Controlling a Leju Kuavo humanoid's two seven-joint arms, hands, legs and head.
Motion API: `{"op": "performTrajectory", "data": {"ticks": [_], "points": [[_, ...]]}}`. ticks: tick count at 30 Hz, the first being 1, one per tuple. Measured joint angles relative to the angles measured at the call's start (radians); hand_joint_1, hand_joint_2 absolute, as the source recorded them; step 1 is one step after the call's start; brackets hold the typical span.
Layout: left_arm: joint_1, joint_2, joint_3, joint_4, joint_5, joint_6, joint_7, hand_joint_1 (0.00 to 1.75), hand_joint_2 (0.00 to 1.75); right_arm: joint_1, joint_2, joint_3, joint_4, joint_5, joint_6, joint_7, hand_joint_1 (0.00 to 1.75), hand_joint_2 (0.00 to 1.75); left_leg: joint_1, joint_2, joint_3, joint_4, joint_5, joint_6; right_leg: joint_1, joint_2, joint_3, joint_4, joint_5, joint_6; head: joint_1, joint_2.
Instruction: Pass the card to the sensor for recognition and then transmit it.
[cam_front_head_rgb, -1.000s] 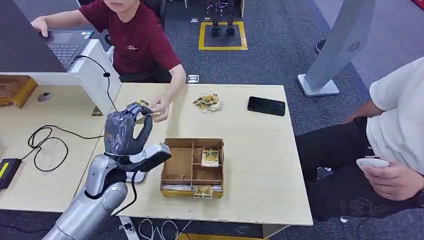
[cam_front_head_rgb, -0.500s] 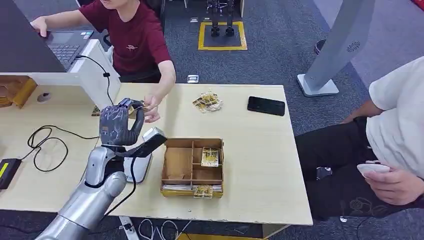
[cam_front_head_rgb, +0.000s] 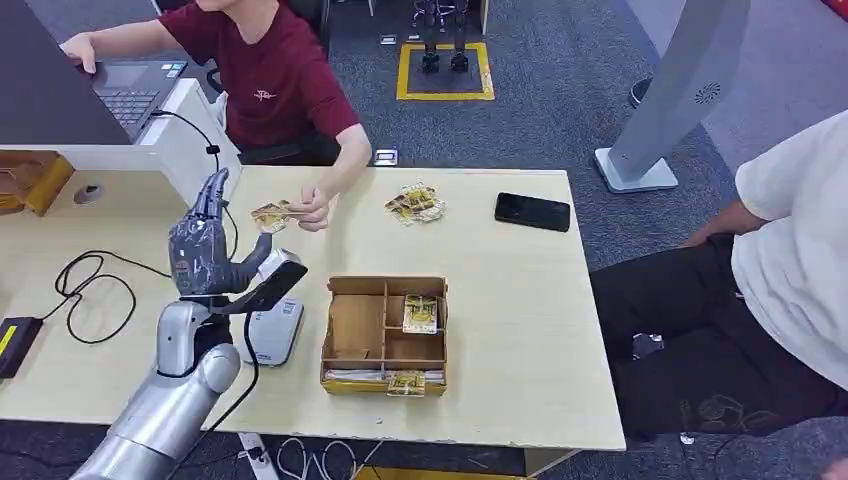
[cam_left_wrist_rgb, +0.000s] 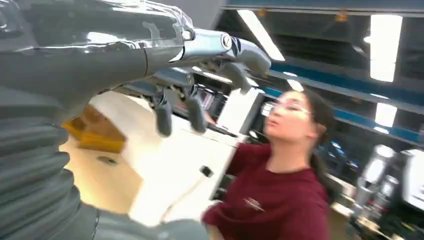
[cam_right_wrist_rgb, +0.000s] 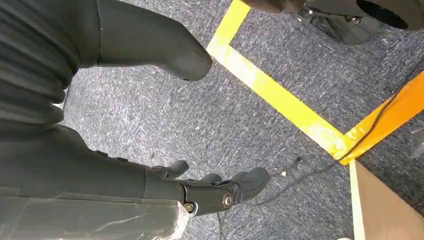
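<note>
**My left hand open above the table, card with the person**

My left hand (cam_front_head_rgb: 205, 255) is raised over the left part of the table (cam_front_head_rgb: 500, 300), fingers (cam_front_head_rgb: 212, 192) stretched out and apart, thumb off to the side, holding nothing and touching nothing. In the left wrist view the same hand (cam_left_wrist_rgb: 150, 55) has its fingers spread in the air. Just below it, near the table's front edge, lies the white sensor.

The card (cam_front_head_rgb: 270, 214) is near the far edge, pinched by the hand (cam_front_head_rgb: 312, 208) of the person (cam_front_head_rgb: 265, 75) in the red shirt, just beyond my fingertips and apart from them.

My right hand (cam_right_wrist_rgb: 150, 195) hangs by the carpet, fingers loosely curled, thumb apart, with nothing in it.

A box (cam_front_head_rgb: 385, 335) with compartments sits right of the sensor; a phone (cam_front_head_rgb: 532, 211) lies near the far right corner.
</note>
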Motion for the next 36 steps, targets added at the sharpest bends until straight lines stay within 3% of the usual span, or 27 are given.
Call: {"op": "performTrajectory", "data": {"ticks": [3,8,14,23,27,29,32,36], "points": [[0.023,0.018,0.081,0.005,0.017,0.011,-0.037,0.0,1.75,0.002,0.0,-0.002,0.0,0.0,-0.001,0.0,0.0,1.75,0.0,0.0,0.0,0.0,0.0,0.0,0.0,0.0,0.0,0.0,0.0,0.0,0.0,0.0],[0.063,0.043,0.29,0.008,0.048,0.011,-0.143,0.0,1.75,0.006,0.0,-0.011,0.0,-0.003,-0.001,-0.01,0.0,1.75,0.0,0.001,-0.001,0.0,0.0,0.0,0.0,0.001,-0.001,0.001,0.0,0.0,0.0,0.0],[0.123,0.089,0.521,0.047,0.116,0.011,-0.196,0.0,1.75,0.007,0.0,-0.017,0.001,-0.004,0.0,-0.018,0.0,1.75,0.0,0.002,-0.001,-0.001,0.0,0.0,0.0,0.003,-0.002,0.001,0.0,0.0,0.0,0.0],[0.219,0.135,0.81,0.193,0.14,0.011,-0.203,0.0,1.75,0.007,0.0,-0.032,0.001,-0.004,0.001,-0.018,0.0,1.75,0.0,0.002,-0.002,-0.001,0.0,0.0,0.0,0.003,-0.002,0.001,-0.001,0.0,0.0,0.0],[0.256,0.15,0.909,0.297,0.212,0.011,-0.159,0.0,1.75,0.007,0.0,-0.034,0.002,-0.003,0.006,-0.018,0.0,1.75,0.0,0.002,-0.002,-0.001,0.0,0.0,0.0,0.003,-0.002,0.0,-0.001,0.0,0.0,0.0],[0.281,0.152,0.967,0.353,0.173,0.011,-0.137,0.0,1.75,0.007,0.0,-0.035,0.002,-0.004,0.009,-0.018,0.0,1.75,0.0,0.001,-0.003,-0.001,-0.001,0.0,0.0,0.003,-0.002,0.0,-0.001,0.0,0.0,0.0],[0.326,0.145,1.075,0.45,0.132,0.011,-0.134,0.0,1.75,0.007,0.0,-0.04,0.002,-0.007,0.014,-0.021,0.0,1.75,0.0,0.002,-0.002,-0.001,-0.001,-0.001,0.0,0.003,-0.002,0.0,-0.001,0.0,0.0,0.0],[0.386,0.087,1.222,0.556,0.051,0.011,-0.126,0.0,1.75,0.006,0.0,-0.052,0.002,-0.023,0.014,-0.021,0.0,1.75,0.0,0.002,-0.002,-0.001,-0.002,0.0,0.0,0.002,-0.002,-0.001,-0.002,0.001,0.0,0.0]]}}
